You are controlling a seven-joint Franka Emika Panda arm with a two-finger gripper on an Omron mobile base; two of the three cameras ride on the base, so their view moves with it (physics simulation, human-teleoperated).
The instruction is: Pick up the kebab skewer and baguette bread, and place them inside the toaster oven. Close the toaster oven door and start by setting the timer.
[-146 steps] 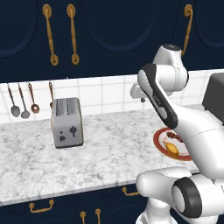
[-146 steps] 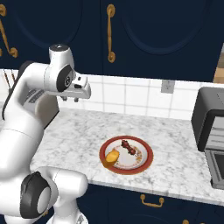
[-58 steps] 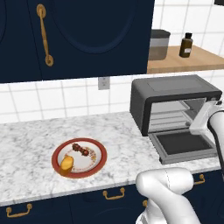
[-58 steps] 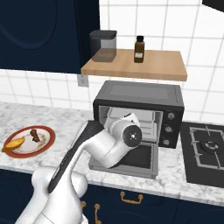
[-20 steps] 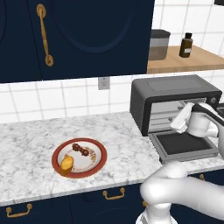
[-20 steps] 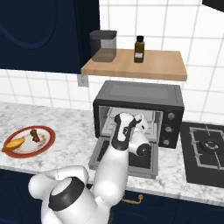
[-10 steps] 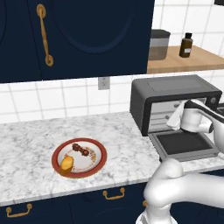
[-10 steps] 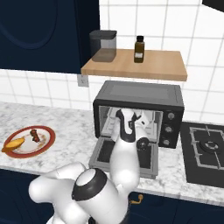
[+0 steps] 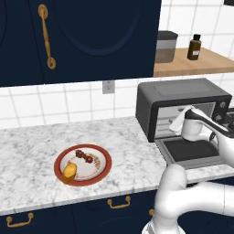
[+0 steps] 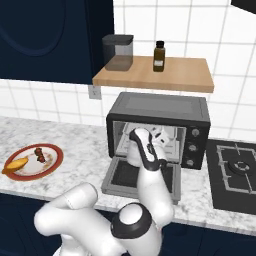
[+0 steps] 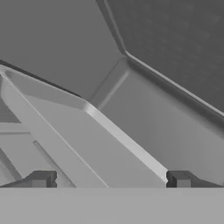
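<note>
I see kebab skewer (image 9: pixel 85 156) beside baguette bread (image 9: pixel 69 170) on red plate (image 9: pixel 103 165); toaster oven (image 9: pixel 183 106) dark grey, toaster oven door (image 9: pixel 189 151) dropped flat open.

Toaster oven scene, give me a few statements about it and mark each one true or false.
1. The toaster oven door is folded down open. True.
2. The baguette is inside the toaster oven. False: it lies on the red plate on the counter.
3. The kebab skewer shares the plate with the baguette. True.
4. The gripper is shut on the skewer. False: in the hand view its fingertips stand wide apart with nothing between them, at the oven's mouth.
5. A dark bottle stands on the wooden shelf above the oven. True.
6. The plate sits to the right of the oven in the left base view. False: it sits to its left.
</note>
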